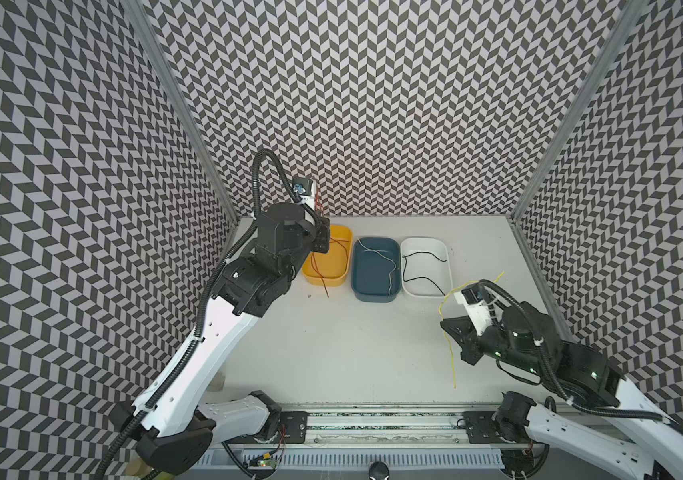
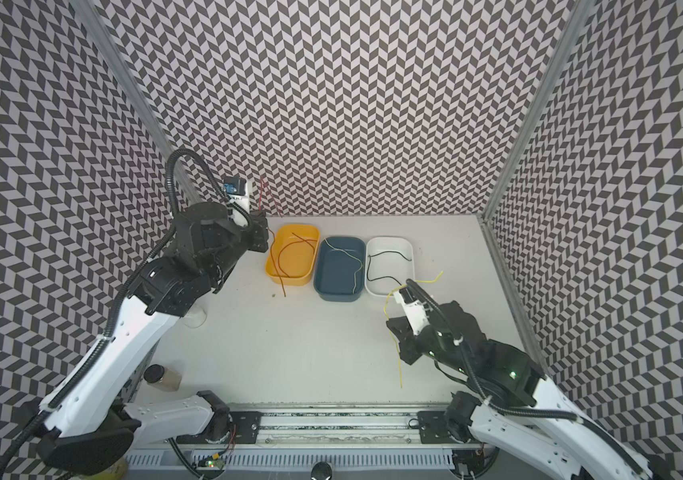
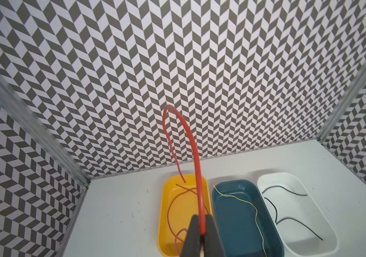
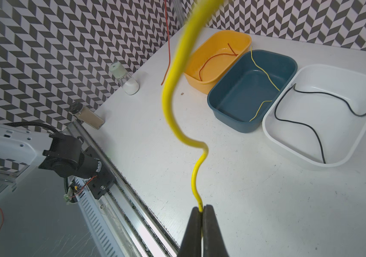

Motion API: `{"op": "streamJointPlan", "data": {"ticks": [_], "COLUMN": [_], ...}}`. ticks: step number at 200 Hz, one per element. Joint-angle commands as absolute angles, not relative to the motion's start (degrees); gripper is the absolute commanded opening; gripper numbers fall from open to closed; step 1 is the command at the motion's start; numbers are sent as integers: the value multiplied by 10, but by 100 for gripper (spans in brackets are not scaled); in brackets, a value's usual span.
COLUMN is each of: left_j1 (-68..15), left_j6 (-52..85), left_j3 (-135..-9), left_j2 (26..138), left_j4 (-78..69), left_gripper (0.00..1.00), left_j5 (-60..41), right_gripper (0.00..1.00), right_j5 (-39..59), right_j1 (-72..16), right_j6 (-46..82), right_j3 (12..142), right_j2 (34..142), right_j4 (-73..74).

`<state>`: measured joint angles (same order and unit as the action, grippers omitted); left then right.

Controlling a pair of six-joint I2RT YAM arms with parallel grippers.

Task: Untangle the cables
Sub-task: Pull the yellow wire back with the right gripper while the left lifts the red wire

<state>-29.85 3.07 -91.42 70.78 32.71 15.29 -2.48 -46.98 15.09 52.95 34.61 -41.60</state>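
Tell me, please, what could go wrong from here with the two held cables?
1. The red cable pinched in the left tool arcs over the yellow tray, which already holds a thin reddish cable; released here, the two may tangle.
2. The yellow cable in the right tool curls close past that arm's wrist camera in both top views and might snag there.

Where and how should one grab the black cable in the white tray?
Probably where the black cable crosses the open floor of the white tray, from straight above, pinching across it. There it lies clear of the walls; its bend hugs one wall.
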Motion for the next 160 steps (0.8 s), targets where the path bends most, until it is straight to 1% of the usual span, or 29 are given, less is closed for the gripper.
{"op": "streamJointPlan", "data": {"ticks": [1, 47, 67, 82, 126, 160], "left_j1": [-277, -245, -233, -224, -206, -205], "left_j6": [34, 40, 40, 36, 39, 55], "left_j3": [-942, -943, -927, -910, -884, -829], "left_j2": [729, 774, 787, 795, 836, 845], "left_j4": [294, 257, 231, 206, 160, 103], "left_gripper": [0, 0, 0, 0, 0, 0], "left_j5": [116, 86, 77, 78, 59, 36], "right_gripper": [0, 0, 0, 0, 0, 0], "right_j5": [-48, -106, -101, -118, -121, -132], "right_j1": [-468, -468, -468, -468, -468, -468], "right_j6": [137, 122, 121, 126, 128, 120], "right_j3": [545, 535, 518, 504, 491, 484], "right_j2": [309, 250, 213, 194, 173, 152], "right_j4": [-478, -525, -513, -509, -506, -504]}}
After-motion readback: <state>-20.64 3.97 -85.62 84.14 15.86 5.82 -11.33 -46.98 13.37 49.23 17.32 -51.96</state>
